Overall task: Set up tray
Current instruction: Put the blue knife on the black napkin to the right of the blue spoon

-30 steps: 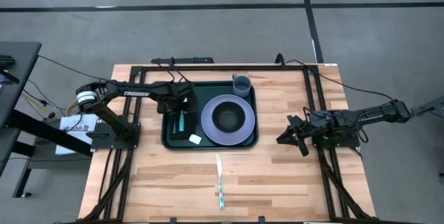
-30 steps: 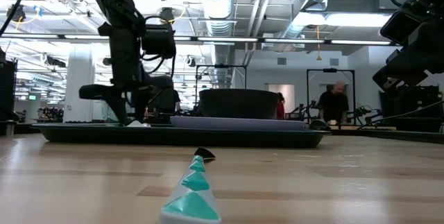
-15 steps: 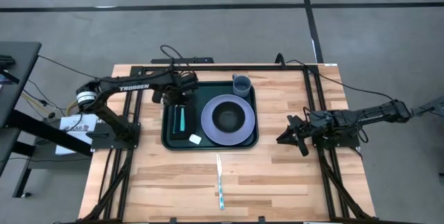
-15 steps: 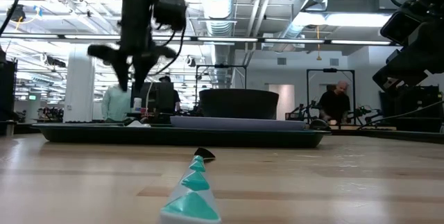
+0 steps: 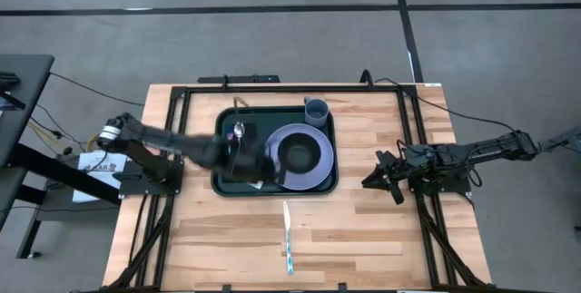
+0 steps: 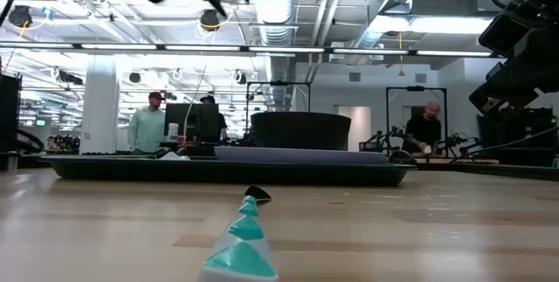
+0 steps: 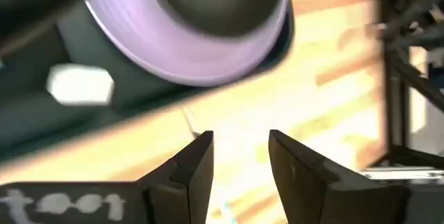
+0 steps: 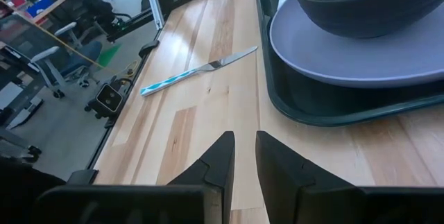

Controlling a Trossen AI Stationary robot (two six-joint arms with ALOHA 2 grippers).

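Observation:
The dark green tray [image 5: 322, 182] lies mid-table. On it stand a lavender plate [image 5: 318, 168] with a dark bowl [image 5: 297, 153] and a grey cup [image 5: 315, 110] at its far right corner. A small white piece [image 7: 80, 85] lies near the tray's near left corner. A utensil's metal end [image 5: 238, 131] shows on the tray's left part, the rest hidden under my left arm. A teal-handled knife [image 5: 288, 239] lies on the wood near the tray. My left gripper [image 7: 240, 156] is open, high over the tray's near left part. My right gripper [image 8: 245, 156] hovers right of the tray, open by a narrow gap.
Black frame rails [image 5: 410, 130] run along the table's left, right and far sides. Bare wood [image 5: 209, 239] lies between the tray and the near edge, on both sides of the knife. People stand in the room beyond the table [image 6: 425, 129].
My left gripper has risen from the tray's left part, leaving a teal-handled utensil lying there, and has swung toward the table's near edge, over the tray's near left part. It is blurred from the motion. The right arm has kept still.

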